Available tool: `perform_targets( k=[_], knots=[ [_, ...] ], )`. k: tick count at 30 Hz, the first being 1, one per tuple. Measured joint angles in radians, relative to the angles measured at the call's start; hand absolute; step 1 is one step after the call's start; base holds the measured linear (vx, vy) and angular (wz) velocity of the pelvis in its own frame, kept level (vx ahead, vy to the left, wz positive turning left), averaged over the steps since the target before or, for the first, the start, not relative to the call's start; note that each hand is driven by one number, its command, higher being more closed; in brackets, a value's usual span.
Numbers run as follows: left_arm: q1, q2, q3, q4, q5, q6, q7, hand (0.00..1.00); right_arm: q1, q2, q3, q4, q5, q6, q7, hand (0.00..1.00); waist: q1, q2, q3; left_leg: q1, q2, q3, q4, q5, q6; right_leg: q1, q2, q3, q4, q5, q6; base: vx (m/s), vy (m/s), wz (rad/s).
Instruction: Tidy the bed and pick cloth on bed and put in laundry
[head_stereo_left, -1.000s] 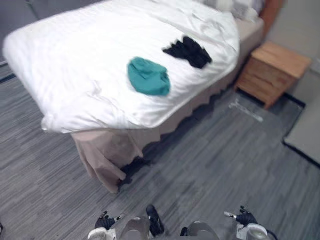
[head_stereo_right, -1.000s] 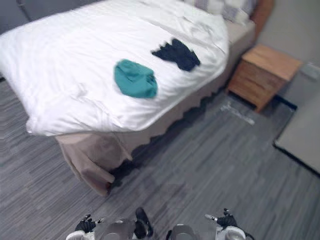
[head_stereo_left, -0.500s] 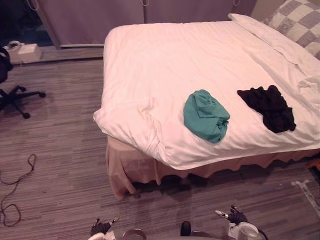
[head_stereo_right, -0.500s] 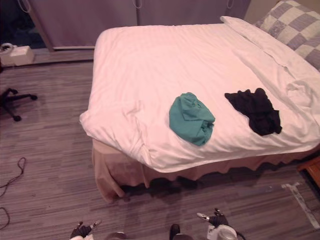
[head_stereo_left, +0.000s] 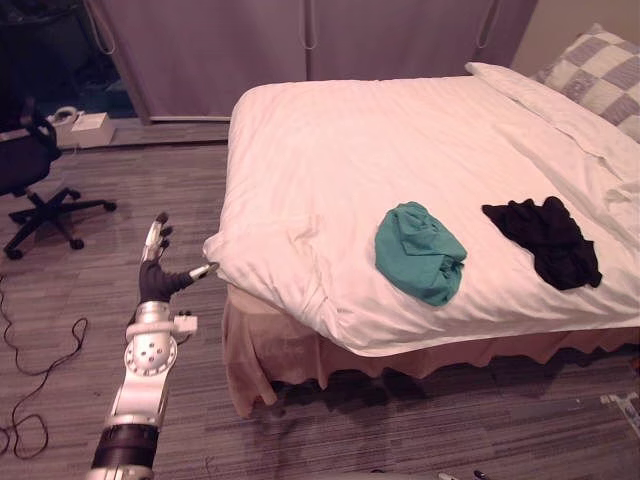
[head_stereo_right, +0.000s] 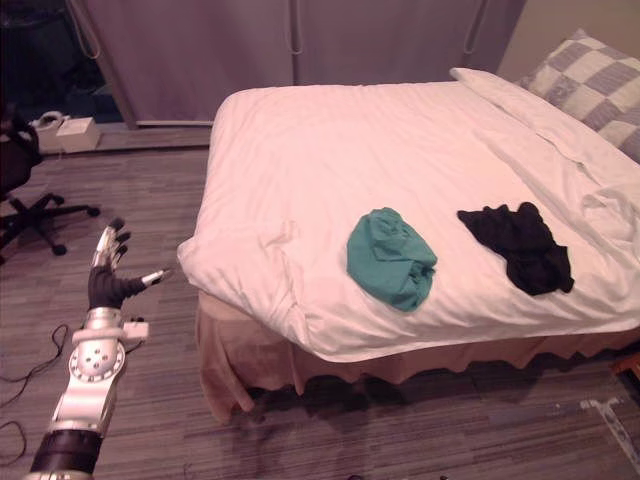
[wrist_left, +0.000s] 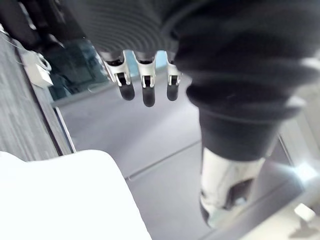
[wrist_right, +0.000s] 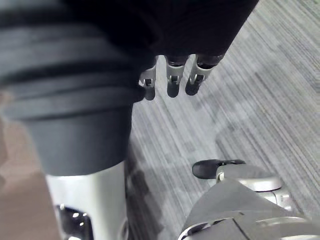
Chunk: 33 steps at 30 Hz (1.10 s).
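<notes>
A crumpled teal cloth (head_stereo_left: 420, 252) lies on the white duvet of the bed (head_stereo_left: 330, 150), near its front edge. To its right lies a black cloth (head_stereo_left: 545, 238), also on the duvet. My left hand (head_stereo_left: 155, 275) is raised over the floor to the left of the bed's foot corner, open, with straight fingers (wrist_left: 143, 86) and the thumb pointing at the corner without touching it. My right hand (wrist_right: 170, 75) hangs low above the grey floor, fingers relaxed and holding nothing.
A checked pillow (head_stereo_left: 600, 80) lies at the bed's head on the right. A black office chair (head_stereo_left: 30, 170) and a white box (head_stereo_left: 85, 128) stand on the floor at the left. Grey curtains (head_stereo_left: 300, 40) hang behind the bed.
The camera has swung, so the whole picture shifted. My left arm has risen from the bottom edge to beside the bed's foot corner. The cloths lie as before.
</notes>
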Motion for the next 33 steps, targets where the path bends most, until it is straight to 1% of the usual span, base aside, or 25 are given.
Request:
perform_targets(
  k=[1,2,3,4,5,6,7,9,10,12,14,15,17,18,20,21,24,26,27,28,29,30,31,32,33],
  knots=[
    [-0.092,0.028,-0.023,0.068,0.0,0.024,0.0,0.0,-0.031,0.001,0.013,-0.012,0.016,-0.003,-0.001,0.0,-0.008,-0.005,0.047,-0.047,0.001,0.011,0.029,-0.001,0.004,-0.043,-0.002,0.024,0.002,0.02,-0.003,-0.22,-0.054,-0.39],
    [-0.214,0.063,-0.042,0.136,-0.002,0.05,0.001,0.0,-0.088,0.0,0.029,-0.016,0.049,-0.015,-0.007,0.0,-0.016,-0.04,0.107,-0.12,0.002,0.022,0.065,-0.003,0.011,-0.113,-0.008,0.045,0.006,0.037,0.005,-0.24,-0.064,-0.31],
    [-0.269,0.075,-0.047,0.162,-0.002,0.061,0.001,0.0,-0.11,0.0,0.032,-0.019,0.063,-0.022,-0.011,0.0,-0.021,-0.042,0.141,-0.154,0.001,0.023,0.079,-0.002,0.015,-0.144,-0.009,0.054,0.006,0.048,0.006,-0.21,-0.065,-0.18],
    [-0.341,0.086,-0.052,0.197,-0.001,0.074,0.001,0.0,-0.137,-0.003,0.033,-0.023,0.085,-0.032,-0.019,0.0,-0.027,-0.06,0.175,-0.189,0.001,0.022,0.097,0.003,0.024,-0.18,-0.012,0.063,0.005,0.073,0.001,-0.1,-0.042,-0.09],
    [-0.45,0.096,-0.065,0.255,-0.001,0.113,0.002,0.0,-0.187,-0.013,0.033,-0.045,0.133,-0.049,-0.031,0.0,-0.042,-0.053,0.249,-0.24,0.002,0.025,0.131,0.015,0.033,-0.222,-0.017,0.077,0.001,0.101,-0.003,-0.07,-0.028,-0.08],
    [-0.482,0.096,-0.068,0.273,0.0,0.129,0.003,0.0,-0.204,-0.021,0.035,-0.054,0.157,-0.056,-0.037,0.0,-0.047,-0.047,0.274,-0.253,0.004,0.026,0.143,0.015,0.035,-0.232,-0.017,0.086,0.001,0.109,-0.002,-0.06,-0.002,-0.17],
    [-0.532,0.096,-0.076,0.306,0.011,0.173,0.015,0.0,-0.238,-0.037,0.038,-0.062,0.203,-0.067,-0.048,0.0,-0.054,-0.032,0.301,-0.28,0.006,0.037,0.156,0.012,0.038,-0.261,-0.017,0.104,0.0,0.121,0.003,-0.04,0.026,-0.23],
    [-0.605,0.104,-0.076,0.353,0.026,0.23,0.039,0.0,-0.282,-0.059,0.04,-0.09,0.26,-0.089,-0.061,0.0,-0.056,-0.017,0.315,-0.319,0.008,0.058,0.161,0.01,0.04,-0.308,-0.014,0.129,-0.002,0.134,0.005,-0.01,0.03,-0.26],
    [-0.66,0.116,-0.077,0.376,0.046,0.259,0.056,1.0,-0.31,-0.076,0.049,-0.124,0.295,-0.106,-0.064,0.0,-0.057,-0.017,0.333,-0.333,0.009,0.068,0.162,0.01,0.04,-0.326,-0.012,0.136,-0.004,0.139,0.007,0.01,0.011,-0.15],
    [-0.711,0.126,-0.081,0.389,0.08,0.297,0.059,1.0,-0.328,-0.092,0.056,-0.199,0.338,-0.145,-0.077,0.0,-0.062,-0.017,0.354,-0.354,0.02,0.068,0.182,0.001,0.044,-0.34,-0.007,0.137,-0.004,0.144,0.007,-0.01,-0.003,-0.03],
    [-0.721,0.139,-0.086,0.386,0.147,0.328,0.036,1.0,-0.328,-0.113,0.067,-0.275,0.37,-0.176,-0.082,0.0,-0.063,-0.018,0.354,-0.387,0.03,0.068,0.216,-0.015,0.048,-0.362,-0.006,0.14,-0.005,0.146,0.007,-0.04,-0.026,0.0],
    [-0.719,0.144,-0.086,0.385,0.171,0.331,0.029,1.0,-0.328,-0.123,0.068,-0.305,0.391,-0.185,-0.081,0.0,-0.063,-0.019,0.354,-0.398,0.036,0.068,0.233,-0.023,0.047,-0.367,-0.005,0.141,-0.005,0.146,0.007,-0.04,-0.029,-0.09],
    [-0.694,0.166,-0.086,0.368,0.256,0.345,-0.023,1.0,-0.326,-0.144,0.067,-0.379,0.472,-0.206,-0.08,0.0,-0.062,-0.023,0.357,-0.401,0.051,0.073,0.269,-0.043,0.049,-0.36,-0.001,0.146,-0.005,0.148,0.009,-0.04,-0.022,-0.13],
    [-0.666,0.173,-0.086,0.358,0.326,0.345,-0.059,1.0,-0.319,-0.171,0.059,-0.434,0.489,-0.211,-0.085,0.0,-0.064,-0.023,0.357,-0.397,0.061,0.071,0.292,-0.056,0.047,-0.347,0.002,0.145,-0.005,0.148,0.009,-0.04,-0.018,-0.08],
    [-0.622,0.172,-0.083,0.336,0.378,0.344,-0.086,1.0,-0.317,-0.213,0.014,-0.516,0.509,-0.22,-0.101,0.0,-0.065,-0.023,0.357,-0.391,0.074,0.064,0.32,-0.075,0.049,-0.325,0.005,0.141,-0.008,0.148,0.009,-0.02,-0.008,-0.02],
    [-0.598,0.17,-0.076,0.324,0.38,0.341,-0.093,1.0,-0.317,-0.229,-0.013,-0.553,0.511,-0.225,-0.108,0.0,-0.065,-0.023,0.357,-0.385,0.078,0.06,0.327,-0.083,0.05,-0.314,0.006,0.137,-0.012,0.148,0.009,-0.03,-0.011,0.05],
    [-0.401,0.144,-0.016,0.268,0.371,0.274,-0.094,1.0,-0.344,-0.361,-0.145,-0.743,0.479,-0.236,-0.163,0.0,-0.065,-0.009,0.347,-0.324,0.088,0.049,0.332,-0.096,0.049,-0.239,0.012,0.122,-0.027,0.147,0.011,-0.01,-0.004,0.03],
    [-0.21,0.105,0.005,0.244,0.363,0.222,-0.075,1.0,-0.364,-0.465,-0.194,-0.834,0.426,-0.233,-0.171,0.0,-0.063,0.012,0.283,-0.294,0.09,0.048,0.313,-0.095,0.044,-0.209,0.018,0.112,-0.04,0.145,0.014,0.04,-0.021,0.01],
    [-0.158,0.092,0.006,0.241,0.362,0.213,-0.07,0.0,-0.374,-0.485,-0.199,-0.847,0.416,-0.232,-0.168,0.0,-0.059,0.017,0.264,-0.286,0.089,0.049,0.303,-0.093,0.041,-0.201,0.02,0.11,-0.041,0.143,0.016,0.1,-0.028,0.05],
    [-0.039,0.062,0.006,0.24,0.359,0.202,-0.067,0.0,-0.404,-0.516,-0.197,-0.874,0.366,-0.215,-0.154,0.0,-0.054,0.03,0.232,-0.25,0.084,0.046,0.275,-0.083,0.03,-0.164,0.022,0.098,-0.054,0.141,0.018,0.09,-0.022,0.07],
    [0.051,0.04,0.015,0.243,0.346,0.2,-0.067,0.0,-0.413,-0.525,-0.188,-0.882,0.341,-0.21,-0.132,0.0,-0.049,0.034,0.21,-0.22,0.076,0.038,0.251,-0.077,0.025,-0.131,0.021,0.085,-0.07,0.134,0.023,0.13,-0.029,0.16],
    [0.166,0.005,0.034,0.252,0.329,0.197,-0.067,0.0,-0.425,-0.534,-0.161,-0.887,0.333,-0.19,-0.103,0.0,-0.046,0.038,0.18,-0.19,0.065,0.024,0.222,-0.068,0.018,-0.1,0.02,0.076,-0.081,0.122,0.02,0.08,-0.017,0.17],
    [0.216,-0.016,0.05,0.26,0.325,0.193,-0.062,0.0,-0.429,-0.54,-0.145,-0.889,0.327,-0.178,-0.083,0.0,-0.045,0.039,0.166,-0.178,0.06,0.018,0.208,-0.061,0.016,-0.086,0.019,0.067,-0.085,0.117,0.017,0.12,-0.017,0.31],
    [0.303,-0.065,0.098,0.274,0.309,0.188,-0.047,0.0,-0.438,-0.56,-0.103,-0.888,0.317,-0.145,-0.03,0.0,-0.032,0.038,0.136,-0.148,0.046,-0.002,0.172,-0.048,0.019,-0.058,0.015,0.048,-0.085,0.102,0.01,0.07,-0.003,0.34],
    [0.329,-0.08,0.118,0.289,0.299,0.188,-0.042,0.0,-0.447,-0.568,-0.083,-0.885,0.317,-0.129,-0.004,0.0,-0.025,0.039,0.126,-0.138,0.041,-0.011,0.159,-0.043,0.018,-0.048,0.013,0.037,-0.085,0.097,0.011,0.08,0.003,0.48]
  ],
)
